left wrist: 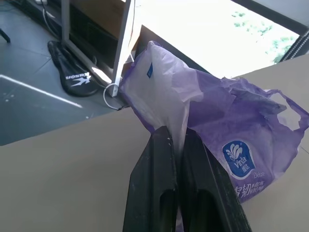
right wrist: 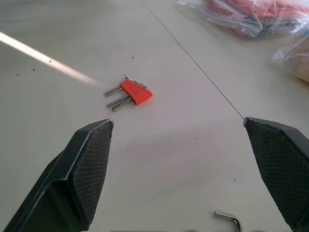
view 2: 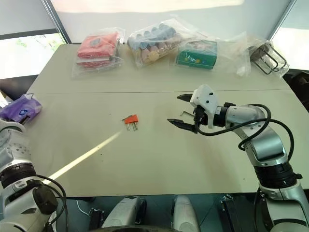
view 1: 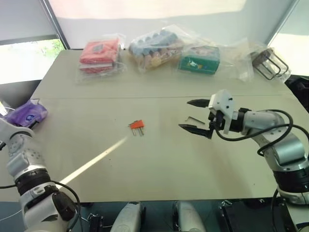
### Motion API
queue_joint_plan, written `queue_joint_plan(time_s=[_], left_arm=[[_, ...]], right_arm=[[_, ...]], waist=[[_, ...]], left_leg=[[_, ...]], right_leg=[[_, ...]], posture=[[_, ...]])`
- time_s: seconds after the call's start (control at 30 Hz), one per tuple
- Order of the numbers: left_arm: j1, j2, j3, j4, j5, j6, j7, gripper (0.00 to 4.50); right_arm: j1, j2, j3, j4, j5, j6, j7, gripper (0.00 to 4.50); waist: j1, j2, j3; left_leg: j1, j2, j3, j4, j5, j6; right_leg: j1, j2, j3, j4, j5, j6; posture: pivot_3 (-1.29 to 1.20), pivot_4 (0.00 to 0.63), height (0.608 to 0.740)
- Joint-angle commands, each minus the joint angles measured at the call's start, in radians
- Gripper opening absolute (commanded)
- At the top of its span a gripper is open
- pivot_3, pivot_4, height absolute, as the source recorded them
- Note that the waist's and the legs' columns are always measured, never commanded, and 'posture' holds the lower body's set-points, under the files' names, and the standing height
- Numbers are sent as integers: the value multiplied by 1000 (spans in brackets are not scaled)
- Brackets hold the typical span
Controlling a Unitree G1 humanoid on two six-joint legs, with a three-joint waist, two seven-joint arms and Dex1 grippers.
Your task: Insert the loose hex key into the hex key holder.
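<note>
The hex key holder [view 1: 136, 125], a small red-orange block with short metal prongs, lies flat near the middle of the beige table [view 1: 159, 164]. The loose hex key [right wrist: 229, 220], a thin dark L-shaped rod, lies on the table to its right [view 1: 194, 119]. My right gripper [view 1: 184, 114] hovers low over the table, open wide, pointing toward the holder, with the loose hex key just behind its fingertips. Nothing is between its fingers [right wrist: 91, 164]. In the left wrist view my left gripper [left wrist: 176, 133] is shut at the table's left edge, its tips pinching a purple packet [left wrist: 241, 125].
The purple packet [view 1: 26, 113] lies at the table's left edge. Along the far edge sit a red bagged pack [view 1: 99, 53], a bag of round items [view 1: 154, 48], a green box in plastic [view 1: 199, 60] and a wire metal piece [view 1: 270, 63]. A sunlight streak [view 1: 94, 162] crosses the front.
</note>
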Motion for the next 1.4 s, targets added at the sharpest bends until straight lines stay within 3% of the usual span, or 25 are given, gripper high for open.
queue_joint_plan(time_s=[0.03,0.23,0.4,0.53,0.73,0.9,1.4], left_arm=[[8,-3,5,-68,-9,-6,16,1445],[55,-55,-68,-261,49,-8,54,4442],[73,-83,-194,-478,102,5,30,4442],[48,-76,-325,-549,55,93,-112,4442],[96,54,-504,-570,76,302,-339,4442],[192,177,-584,-576,156,301,-473,4442],[332,167,-546,-665,184,321,-562,4442]], right_arm=[[-10,3,-20,-22,-3,-21,-1,4500],[12,-3,-30,-33,-4,-13,-6,4500],[5,2,-25,-17,-7,-17,-3,4500],[-47,43,26,67,-51,-77,9,4500],[-200,232,122,416,-208,-195,-112,4500],[-267,379,199,638,-318,-310,-177,4500],[-376,577,297,921,-446,-498,-129,4500]], waist=[[0,0,0],[0,0,0],[2,0,0],[-1,0,0],[-38,0,0],[-64,1,0],[-79,1,0]], left_leg=[[0,0,0,0,0,0],[0,0,0,0,0,0],[0,0,0,0,0,0],[0,0,1,0,0,0],[2,1,1,-1,1,-1],[2,1,2,-6,1,-2],[-2,1,1,-4,2,-3]], right_leg=[[0,0,0,0,0,0],[0,0,0,0,0,0],[0,0,0,0,0,0],[1,0,0,0,0,0],[0,1,0,1,0,-1],[-4,1,1,2,0,-1],[-8,1,0,5,0,-1]], posture=[[0,150,740],[0,150,740],[0,150,740],[0,150,740],[0,150,740],[0,150,740],[0,150,740]])
